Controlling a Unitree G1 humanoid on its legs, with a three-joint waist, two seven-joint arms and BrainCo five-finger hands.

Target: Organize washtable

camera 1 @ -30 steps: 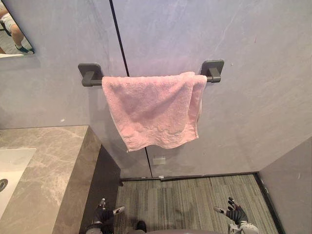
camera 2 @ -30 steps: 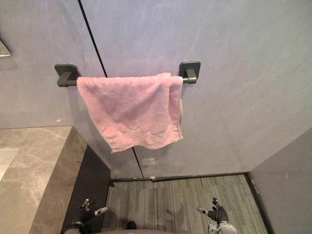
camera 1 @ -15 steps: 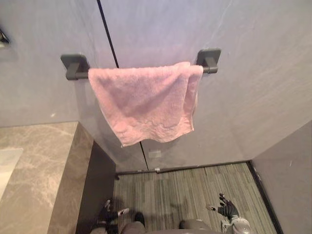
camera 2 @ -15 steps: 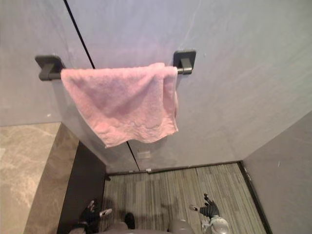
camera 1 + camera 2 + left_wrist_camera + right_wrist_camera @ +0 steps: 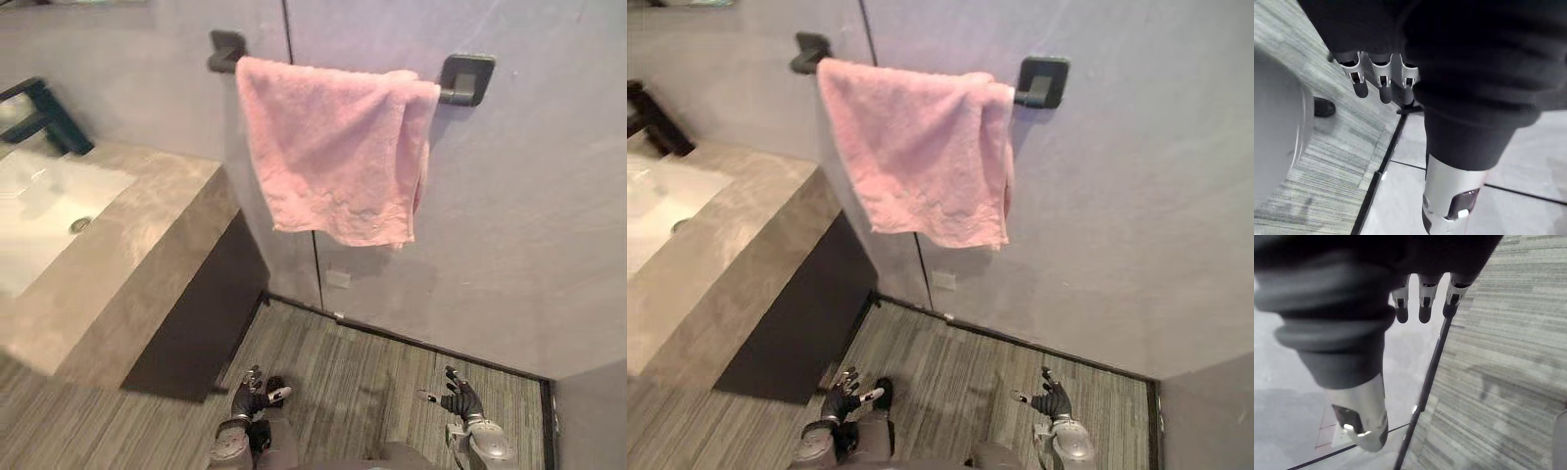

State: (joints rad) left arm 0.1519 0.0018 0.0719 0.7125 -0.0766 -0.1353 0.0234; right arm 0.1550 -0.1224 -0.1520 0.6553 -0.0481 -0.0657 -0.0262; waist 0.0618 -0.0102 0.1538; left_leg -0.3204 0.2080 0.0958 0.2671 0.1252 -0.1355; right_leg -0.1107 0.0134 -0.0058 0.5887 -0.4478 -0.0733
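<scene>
Washroom corner seen from the head camera. A pink towel (image 5: pixel 338 147) hangs draped over a dark towel bar (image 5: pixel 462 80) fixed to the grey wall (image 5: pixel 549 215). It covers most of the bar and its lower hem falls unevenly, lowest below the bar's right bracket. The stone tabletop (image 5: pixel 127 255) lies below and to the left of the bar, and carries a white basin (image 5: pixel 39 211) with a black tap (image 5: pixel 49 117) behind it. The left hand (image 5: pixel 250 397) and right hand (image 5: pixel 458 399) hang far below the bar, well above the striped floor (image 5: pixel 353 362). Both are empty, with fingers straight and loosely spread and thumbs apart, as each wrist view confirms.

Handling, as a judgement: the towel is terry cloth, so it is light, limp and not fragile. It will sag and fold wherever it is lifted, and it grips rather than slips. Near the right bracket it looks doubled over, though the layering is hard to make out. The best hold is a pinch on the free lower hem or on a side edge beneath the bar. Two hands set apart would keep it flat.
</scene>
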